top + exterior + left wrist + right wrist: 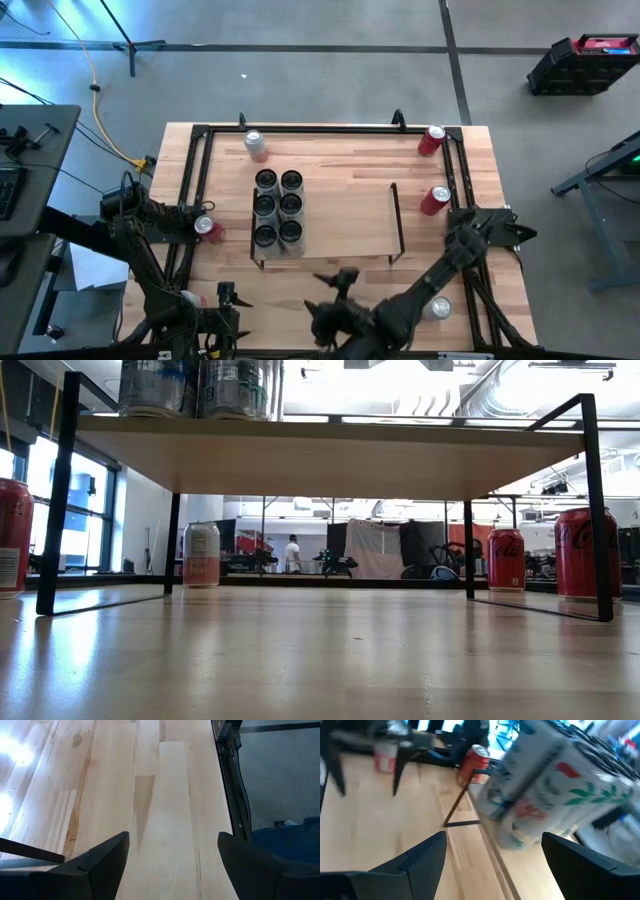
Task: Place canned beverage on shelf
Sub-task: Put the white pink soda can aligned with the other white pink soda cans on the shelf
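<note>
Wooden table (340, 285), six cans (278, 207) on shelf (345, 220), both pincers (222, 297) (335, 290) spread, empty.

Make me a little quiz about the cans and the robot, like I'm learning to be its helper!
1. How many cans stand on the shelf?
2. True or false: the right gripper is holding a can.
3. Which part of the shelf holds the cans? A: its left end. B: its middle. C: its right end.

Key: 1: six. 2: false, its fingers are open and hold nothing. 3: A.
</note>
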